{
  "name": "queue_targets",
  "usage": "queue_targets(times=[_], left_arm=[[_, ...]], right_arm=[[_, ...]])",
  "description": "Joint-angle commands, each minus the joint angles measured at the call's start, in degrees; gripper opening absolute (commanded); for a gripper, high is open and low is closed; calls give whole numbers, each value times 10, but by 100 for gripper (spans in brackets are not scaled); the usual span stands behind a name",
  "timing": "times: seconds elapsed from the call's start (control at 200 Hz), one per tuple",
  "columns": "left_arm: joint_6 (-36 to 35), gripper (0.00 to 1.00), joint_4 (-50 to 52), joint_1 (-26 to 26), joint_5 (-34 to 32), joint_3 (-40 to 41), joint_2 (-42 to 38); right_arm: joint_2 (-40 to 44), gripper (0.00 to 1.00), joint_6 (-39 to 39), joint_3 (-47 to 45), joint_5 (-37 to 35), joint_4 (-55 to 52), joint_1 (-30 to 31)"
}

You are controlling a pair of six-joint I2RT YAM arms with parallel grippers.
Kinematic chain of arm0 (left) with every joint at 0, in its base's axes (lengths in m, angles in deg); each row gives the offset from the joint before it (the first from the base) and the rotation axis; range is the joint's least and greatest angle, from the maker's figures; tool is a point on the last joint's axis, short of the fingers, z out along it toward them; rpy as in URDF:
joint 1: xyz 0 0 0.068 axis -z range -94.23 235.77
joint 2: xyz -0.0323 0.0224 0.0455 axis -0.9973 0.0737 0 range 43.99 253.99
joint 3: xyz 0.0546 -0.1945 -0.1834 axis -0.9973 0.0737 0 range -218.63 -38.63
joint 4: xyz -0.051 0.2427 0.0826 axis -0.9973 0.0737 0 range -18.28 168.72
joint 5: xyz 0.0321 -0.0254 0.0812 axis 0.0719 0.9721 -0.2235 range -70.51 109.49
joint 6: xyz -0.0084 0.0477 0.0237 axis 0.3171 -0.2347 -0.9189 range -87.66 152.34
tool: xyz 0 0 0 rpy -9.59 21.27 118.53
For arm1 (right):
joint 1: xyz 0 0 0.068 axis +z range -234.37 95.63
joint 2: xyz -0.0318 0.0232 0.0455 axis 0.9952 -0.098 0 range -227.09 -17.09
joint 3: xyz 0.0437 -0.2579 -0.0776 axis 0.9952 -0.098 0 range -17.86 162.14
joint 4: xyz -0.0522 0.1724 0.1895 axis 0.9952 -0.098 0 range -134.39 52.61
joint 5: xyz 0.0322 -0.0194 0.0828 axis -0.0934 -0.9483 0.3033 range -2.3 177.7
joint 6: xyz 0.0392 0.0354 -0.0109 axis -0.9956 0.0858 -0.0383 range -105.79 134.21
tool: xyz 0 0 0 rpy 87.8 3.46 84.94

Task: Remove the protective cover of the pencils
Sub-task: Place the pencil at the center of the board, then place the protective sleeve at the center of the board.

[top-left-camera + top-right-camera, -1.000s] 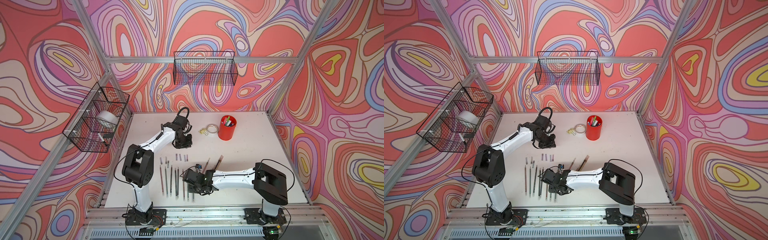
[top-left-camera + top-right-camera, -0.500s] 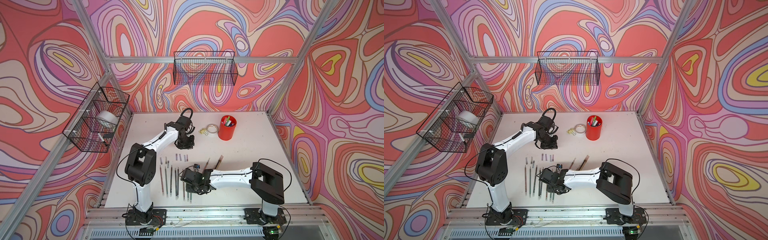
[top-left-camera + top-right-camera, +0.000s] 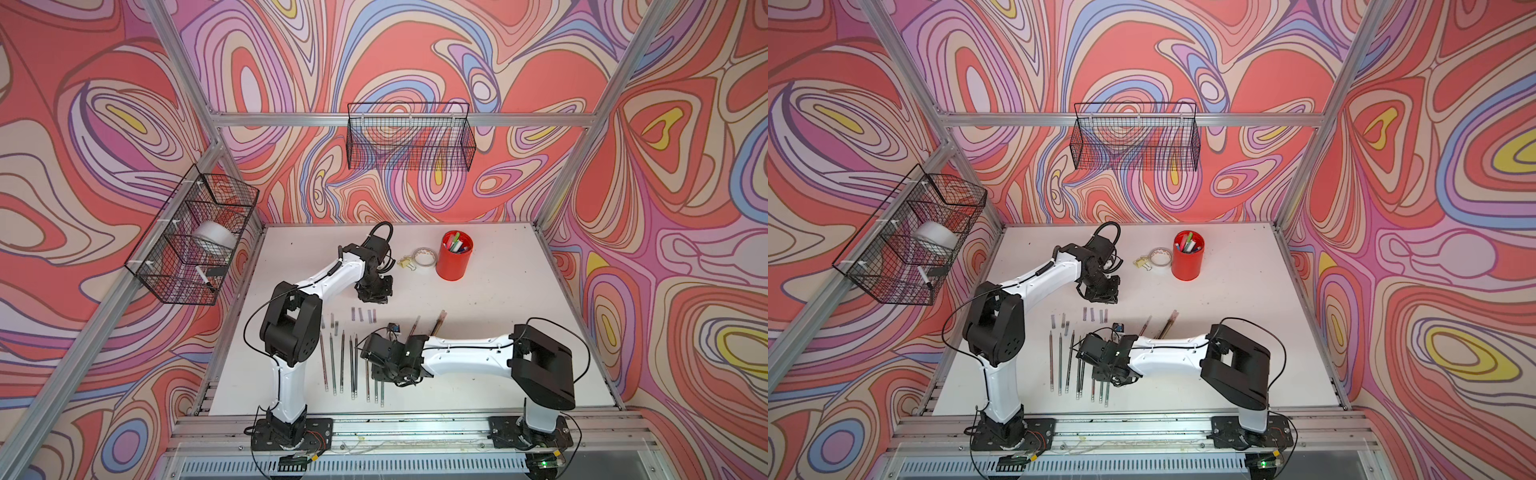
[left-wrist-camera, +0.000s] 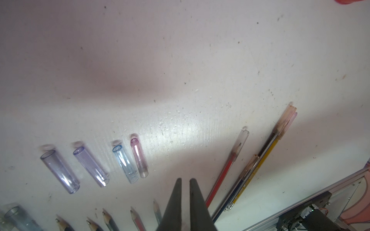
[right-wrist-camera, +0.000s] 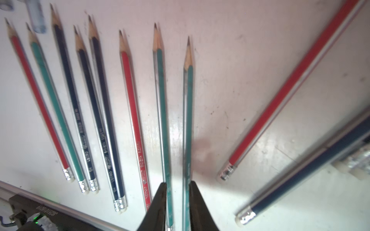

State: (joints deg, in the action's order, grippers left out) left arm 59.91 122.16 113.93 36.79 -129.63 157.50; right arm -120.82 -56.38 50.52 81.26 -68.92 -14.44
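Nearest the robot, the bare pencils (image 5: 131,100) lie in a row. The right gripper (image 5: 178,182) sits low over them, its fingers a narrow gap apart astride two green pencils (image 5: 162,100) and clamping neither. Rising crooked could drag one and roll it into its neighbours. Farther back and right, the pencils still capped (image 4: 223,176) lie slanted, two touching, so a grab may catch both. Beyond the loose clear caps (image 4: 138,158), the left gripper (image 4: 185,179) hovers holding another, fingers closed to a slit. It must spread before any pull.

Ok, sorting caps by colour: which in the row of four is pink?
The end cap nearest the capped red pencil; the other three look bluish or violet.
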Motion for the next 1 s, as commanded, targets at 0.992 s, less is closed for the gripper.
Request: queue_targets(times=[0.992], left_arm=[[-11, 0, 104, 21, -37, -58, 115]], right_arm=[[152, 37, -38, -88, -76, -48, -69]])
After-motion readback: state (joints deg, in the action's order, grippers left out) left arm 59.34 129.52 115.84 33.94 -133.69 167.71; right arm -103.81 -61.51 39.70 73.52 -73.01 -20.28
